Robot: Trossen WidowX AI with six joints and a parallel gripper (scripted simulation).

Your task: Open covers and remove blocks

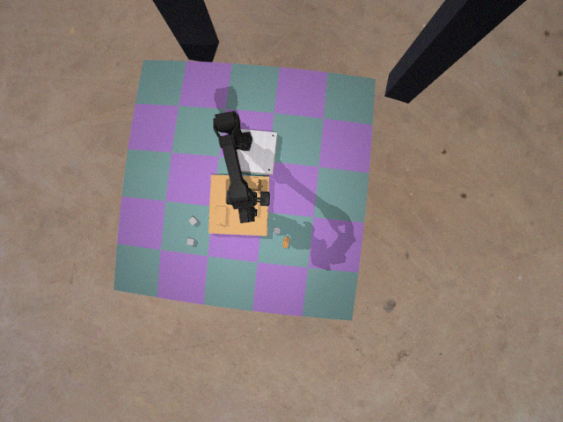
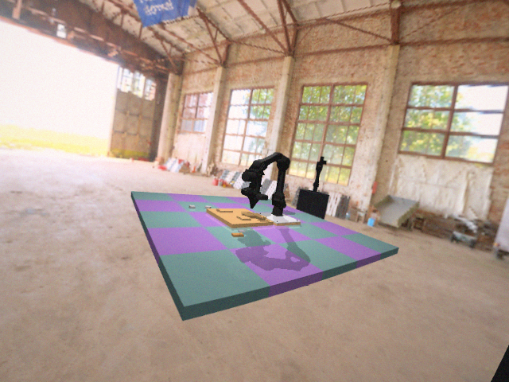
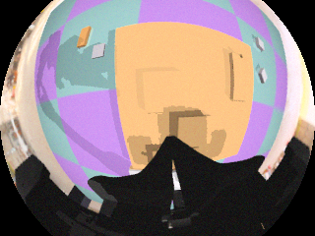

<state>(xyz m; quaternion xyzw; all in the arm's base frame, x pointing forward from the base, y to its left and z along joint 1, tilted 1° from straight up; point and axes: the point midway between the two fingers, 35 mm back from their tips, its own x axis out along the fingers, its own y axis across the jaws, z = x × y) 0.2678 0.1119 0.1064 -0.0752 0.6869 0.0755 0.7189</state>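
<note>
The tan puzzle board [image 1: 217,230] [image 2: 227,220] [image 3: 197,41] lies flat. In the wrist view, a long cover [image 3: 239,81] is near its right edge and a squarish raised cover [image 3: 193,129] lies near the middle front, beside a dark gap. A faint rectangular outline left of centre is hard to read. Two grey blocks [image 1: 193,221] [image 1: 191,241] [image 3: 262,75] [image 3: 259,43] rest on the table on one side. Another grey block [image 1: 276,230] [image 3: 98,50] and an orange block [image 1: 286,242] [image 2: 237,235] [image 3: 84,36] rest on the other. My gripper [image 2: 252,205] [image 3: 169,140] is shut and empty, above the board.
The white base plate [image 1: 268,152] [image 2: 283,219] adjoins the board's near side. The arm's shadow crosses the checkered table [image 1: 281,290] [image 2: 205,279]. My hand hides part of the board's near edge in the wrist view.
</note>
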